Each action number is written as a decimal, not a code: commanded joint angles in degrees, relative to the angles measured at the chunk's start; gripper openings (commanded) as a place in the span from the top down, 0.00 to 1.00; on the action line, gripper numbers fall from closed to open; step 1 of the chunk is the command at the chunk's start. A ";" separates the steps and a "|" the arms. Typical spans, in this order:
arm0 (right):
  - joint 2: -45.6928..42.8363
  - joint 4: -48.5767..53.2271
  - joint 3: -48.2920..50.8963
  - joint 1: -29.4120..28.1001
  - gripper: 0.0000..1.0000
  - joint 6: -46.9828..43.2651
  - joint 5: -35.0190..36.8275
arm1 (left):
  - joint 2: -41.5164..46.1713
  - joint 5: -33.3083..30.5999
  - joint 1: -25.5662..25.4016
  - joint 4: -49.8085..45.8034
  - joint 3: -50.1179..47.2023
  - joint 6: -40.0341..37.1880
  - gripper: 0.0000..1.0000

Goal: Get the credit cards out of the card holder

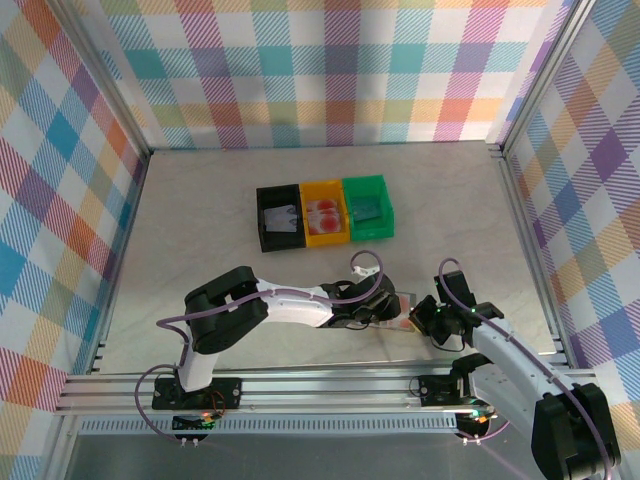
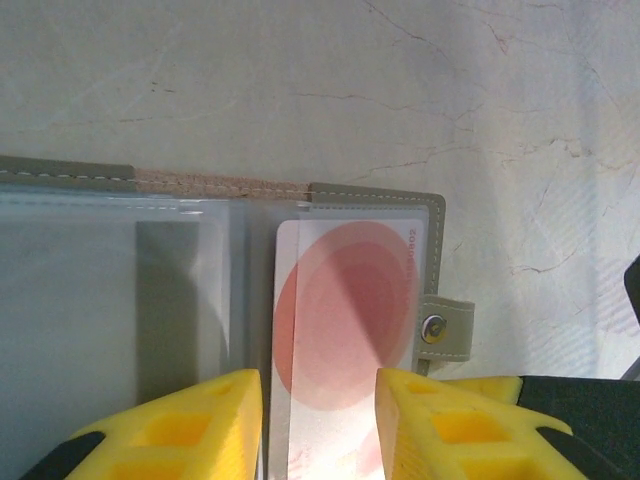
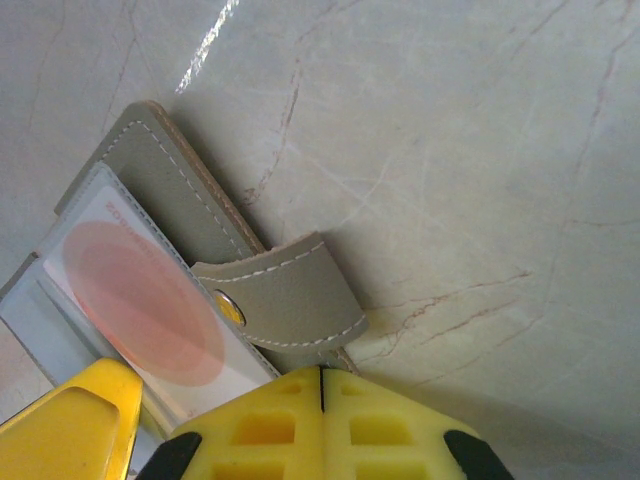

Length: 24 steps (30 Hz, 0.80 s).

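The card holder (image 2: 372,196) lies open on the table, its clear sleeves facing up and its snap strap (image 2: 446,327) at the right edge. A white credit card with red circles (image 2: 345,300) sits in the right-hand sleeve. My left gripper (image 2: 320,385) hovers over that card's near end, its yellow fingers (image 2: 190,420) apart with the card showing between them. My right gripper (image 3: 320,372) is shut, its tips against the card holder's (image 3: 170,190) edge just below the strap (image 3: 290,300). From above, both grippers (image 1: 385,312) (image 1: 418,318) meet over the holder (image 1: 403,301).
Three small bins stand in a row at mid-table: black (image 1: 266,232) with a greyish card, yellow (image 1: 325,236) with a red card, green (image 1: 370,232) with a teal card. Bare marble table surrounds the holder. Checked walls enclose the workspace.
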<state>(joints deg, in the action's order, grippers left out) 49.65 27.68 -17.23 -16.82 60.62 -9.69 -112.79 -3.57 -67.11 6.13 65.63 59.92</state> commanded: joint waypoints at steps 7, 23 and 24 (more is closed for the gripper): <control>-0.64 0.61 0.88 0.77 1.00 0.07 -0.35 | -1.33 -0.47 -1.19 -1.38 0.09 -0.95 0.64; -0.63 -1.31 2.64 0.90 1.00 0.55 -1.19 | -1.99 -0.93 -1.58 1.87 -2.34 -0.15 0.75; -0.61 -1.16 2.64 0.92 1.00 0.53 -1.12 | -1.91 -1.04 -1.61 1.83 -2.47 -0.07 0.75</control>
<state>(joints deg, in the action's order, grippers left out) 48.90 26.68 -16.25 -16.12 60.69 -10.63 -113.21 -4.19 -67.77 7.90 64.64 59.55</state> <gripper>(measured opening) 0.065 0.249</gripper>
